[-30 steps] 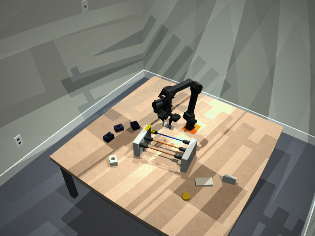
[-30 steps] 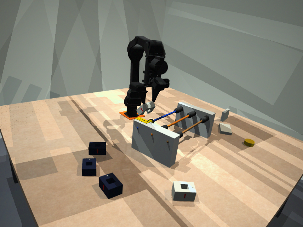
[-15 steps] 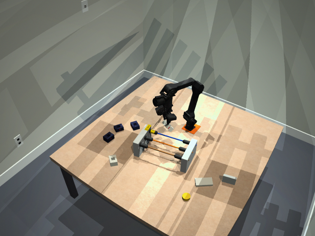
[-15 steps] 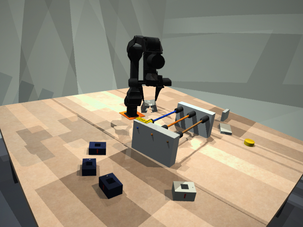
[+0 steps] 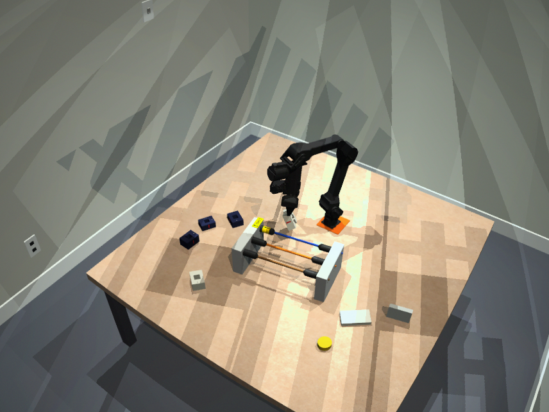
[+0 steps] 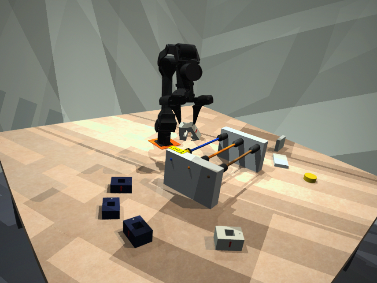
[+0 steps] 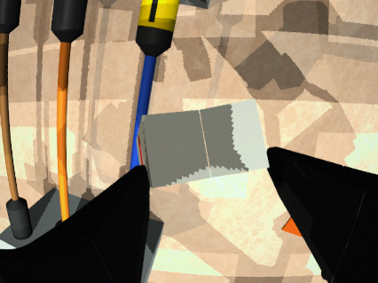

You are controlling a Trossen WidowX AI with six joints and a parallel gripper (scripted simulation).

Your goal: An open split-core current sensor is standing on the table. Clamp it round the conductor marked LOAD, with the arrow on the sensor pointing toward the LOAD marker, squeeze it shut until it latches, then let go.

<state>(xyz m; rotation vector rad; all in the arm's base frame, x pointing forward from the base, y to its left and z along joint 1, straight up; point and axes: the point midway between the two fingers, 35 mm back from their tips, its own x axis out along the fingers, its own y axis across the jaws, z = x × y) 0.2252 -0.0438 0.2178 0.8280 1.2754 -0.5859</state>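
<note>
My gripper point(image 5: 289, 214) point(image 6: 187, 122) point(image 7: 208, 166) is shut on the open pale grey sensor point(image 5: 291, 219) point(image 6: 192, 127) point(image 7: 177, 148), one fingertip against each outer side. The sensor hangs above the table with its two halves spread downward. A red arrow point(image 6: 196, 131) point(image 7: 141, 150) shows on one half; its direction is too small to tell. The blue LOAD conductor point(image 5: 297, 238) point(image 6: 204, 144) point(image 7: 146, 82) runs beside the sensor, outside its jaws. The yellow LOAD label point(image 5: 258, 222) point(image 6: 177, 150) tops one end block. The yellow band point(image 7: 170, 6) carries a black arrow pointing toward that block.
An orange conductor point(image 5: 288, 249) point(image 7: 63, 113) and a brown conductor point(image 5: 279, 264) point(image 7: 5, 126) run alongside. Grey end blocks point(image 5: 242, 258) point(image 5: 326, 276) hold them. Three dark blue sensors point(image 6: 121, 188) point(image 6: 110, 213) point(image 6: 143, 236), a white closed sensor point(image 6: 220, 243), pale blocks point(image 5: 355, 317) point(image 5: 399, 313) and a yellow disc point(image 5: 324, 343) stand around.
</note>
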